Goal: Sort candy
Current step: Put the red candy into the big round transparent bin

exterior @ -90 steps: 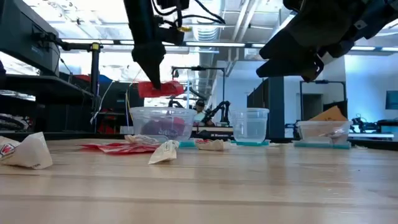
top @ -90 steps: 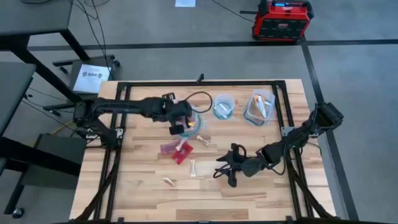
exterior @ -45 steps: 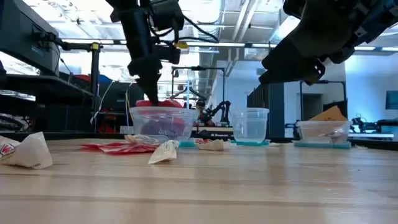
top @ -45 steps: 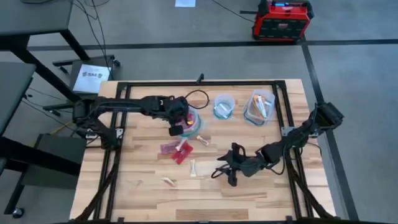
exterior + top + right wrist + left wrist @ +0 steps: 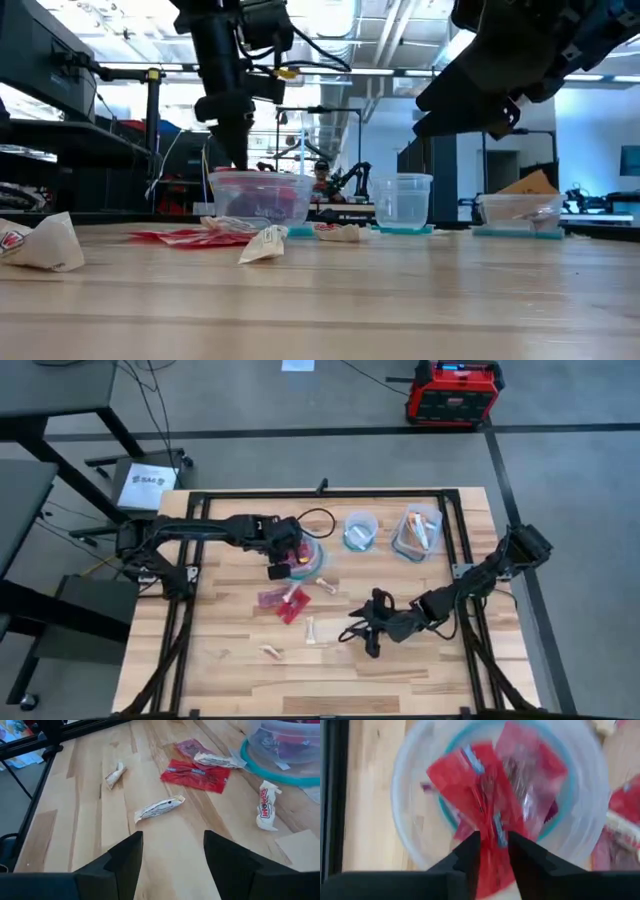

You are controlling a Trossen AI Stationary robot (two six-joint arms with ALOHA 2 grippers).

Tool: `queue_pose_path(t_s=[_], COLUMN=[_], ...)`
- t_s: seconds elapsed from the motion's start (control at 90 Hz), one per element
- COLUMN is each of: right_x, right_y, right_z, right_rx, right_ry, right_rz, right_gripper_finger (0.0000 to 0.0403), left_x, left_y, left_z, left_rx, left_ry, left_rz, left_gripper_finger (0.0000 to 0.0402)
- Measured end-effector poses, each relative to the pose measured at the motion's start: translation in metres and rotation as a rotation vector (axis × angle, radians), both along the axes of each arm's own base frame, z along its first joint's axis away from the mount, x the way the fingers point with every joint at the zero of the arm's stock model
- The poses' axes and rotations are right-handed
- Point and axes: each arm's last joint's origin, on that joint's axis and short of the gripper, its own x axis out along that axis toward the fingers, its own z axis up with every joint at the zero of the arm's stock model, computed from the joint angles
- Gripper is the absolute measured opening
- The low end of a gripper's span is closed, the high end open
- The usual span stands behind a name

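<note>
Left gripper: the left gripper hangs over the round clear blue-rimmed bowl at the table's rear left-centre. Its two dark fingers are parted, having let go of a flat red candy packet that lies in the bowl.
Left wrist view only: shows the gap between the fingers, and more red and magenta packets lying on the bowl's floor beneath the released one.
Low view only: the left arm comes down to the bowl's rim; red shows through the clear wall, but the fingertips cannot be made out here.
Right gripper: the right gripper hovers above the wooden table at front centre, fingers spread wide, nothing between them.
Right wrist view only: between and beyond the spread fingers lie a pale silvery-white wrapped sweet, a second pale sweet farther off, a flat red packet, and a red-lettered white bar wrapper near the bowl.
High view only: a small clear tub and a rectangular clear container holding orange-white wrappers stand along the rear edge, right of the bowl.
Loose candy: scattered on the bare wood between the bowl and the right gripper.
</note>
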Motion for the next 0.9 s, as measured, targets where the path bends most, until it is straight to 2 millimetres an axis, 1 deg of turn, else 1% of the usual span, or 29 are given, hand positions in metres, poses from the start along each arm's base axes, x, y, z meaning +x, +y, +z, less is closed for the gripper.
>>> queue_pose_path(t_s=[0.133, 0.233, 0.344, 0.433, 0.5, 0.589, 0.689, 0.778, 0.811, 0.9], right_x=[0.0, -0.001, -0.001, -0.001, 0.0, 0.004, 0.019, 0.046, 0.056, 0.088], right_y=[0.0, 0.0, 0.0, 0.0, 0.0, -0.001, -0.006, -0.012, -0.016, -0.028], right_z=[0.0, -0.001, -0.002, -0.002, 0.0, 0.002, 0.003, 0.006, 0.004, -0.002], right_rx=[-0.032, -0.051, -0.058, -0.029, 0.014, 0.035, 0.021, -0.065, -0.12, -0.251], right_ry=[0.007, 0.013, 0.025, 0.022, 0.002, -0.032, -0.06, -0.044, -0.021, 0.034], right_rz=[0.017, 0.026, 0.027, 0.01, -0.007, 0.006, 0.051, 0.13, 0.152, 0.199], right_gripper_finger=[0.0194, 0.0194, 0.0194, 0.0194, 0.0194, 0.0194, 0.0194, 0.0193, 0.0193, 0.0191], left_x=[-0.002, -0.009, -0.024, -0.042, -0.057, -0.078, -0.098, -0.11, -0.114, -0.116], left_y=[-0.008, -0.018, -0.027, -0.032, -0.036, -0.045, -0.056, -0.065, -0.069, -0.08], left_z=[0.016, 0.034, 0.05, 0.057, 0.058, 0.049, 0.032, 0.021, 0.017, 0.005], left_rx=[0.059, 0.121, 0.119, 0.093, 0.04, -0.06, -0.124, -0.171, -0.193, -0.263], left_ry=[-0.005, -0.07, -0.172, -0.259, -0.333, -0.404, -0.454, -0.516, -0.531, -0.562], left_rz=[0.03, 0.029, 0.039, 0.068, 0.086, 0.078, 0.091, 0.096, 0.094, 0.067], left_gripper_finger=[0.0122, 0.0121, 0.0121, 0.012, 0.012, 0.012, 0.012, 0.012, 0.012, 0.012])
